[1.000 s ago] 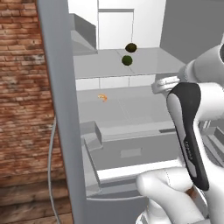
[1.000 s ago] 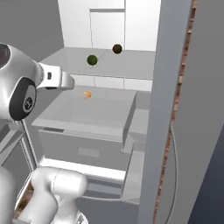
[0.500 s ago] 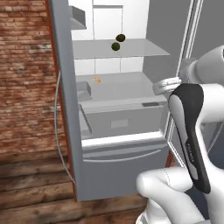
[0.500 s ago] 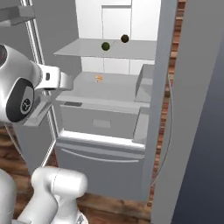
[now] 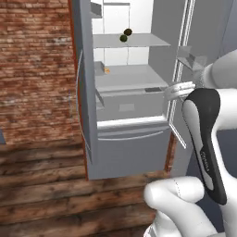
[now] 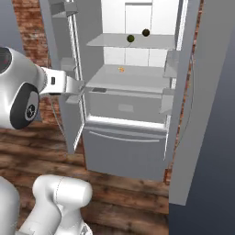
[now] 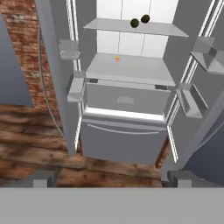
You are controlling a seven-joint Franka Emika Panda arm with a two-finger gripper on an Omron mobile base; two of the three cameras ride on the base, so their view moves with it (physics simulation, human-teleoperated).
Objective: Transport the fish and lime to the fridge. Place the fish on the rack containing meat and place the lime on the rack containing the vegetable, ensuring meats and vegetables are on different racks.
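Note:
The fridge (image 5: pixel 129 148) (image 6: pixel 124 151) (image 7: pixel 124 144) stands with both doors swung open. On its upper pale shelf (image 7: pixel 109 26) the dark green lime (image 5: pixel 123 39) (image 6: pixel 131 38) (image 7: pixel 134 22) rests beside an olive-brown round item (image 7: pixel 145 19). One shelf down (image 7: pixel 140 70) lies a tiny orange-yellow speck (image 5: pixel 107 70) (image 6: pixel 121 69) (image 7: pixel 117 58), too small to tell whether it is the fish. My gripper (image 5: pixel 178 90) (image 6: pixel 75 87) (image 7: pixel 111 181) hangs open and holds nothing, well back from the fridge, in front of the drawer level.
The left door (image 7: pixel 52 78) and right door (image 7: pixel 205 109) carry small bins and jut toward me on both sides. A closed drawer (image 7: pixel 127 98) sits under the lower shelf. A red brick wall (image 5: pixel 37 69) stands left of the fridge, over a wooden plank floor (image 5: pixel 46 194).
The whole picture has shifted: the base has backed away, so the fridge looks smaller and farther. The items on the shelves have stayed put and the gripper stays open.

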